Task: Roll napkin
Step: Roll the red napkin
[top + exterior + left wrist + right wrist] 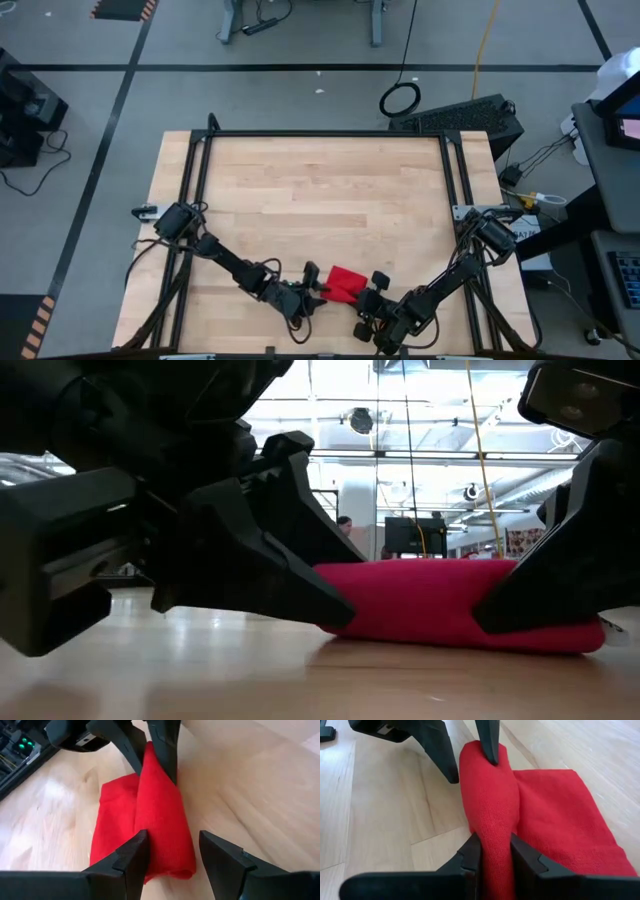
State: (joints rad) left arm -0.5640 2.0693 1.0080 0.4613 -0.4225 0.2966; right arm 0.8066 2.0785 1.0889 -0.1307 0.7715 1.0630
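Red napkin (pixel 345 283) lies part-rolled on the bench (pixel 320 190) near its front edge, roll axis running straight betw. both arms. Right claw (pixel 495 852) pinches one roll end; left claw (pixel 172 852), spread, straddles the other end w/o squeezing. Both equally near.

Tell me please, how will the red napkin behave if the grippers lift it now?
Probably floppy: the napkin bulges softly where the right gripper pinches its rolled fold. The roll may loosen if freed; a flat layer lies beside it. It looks light but could slip, since the left gripper only straddles the other end.
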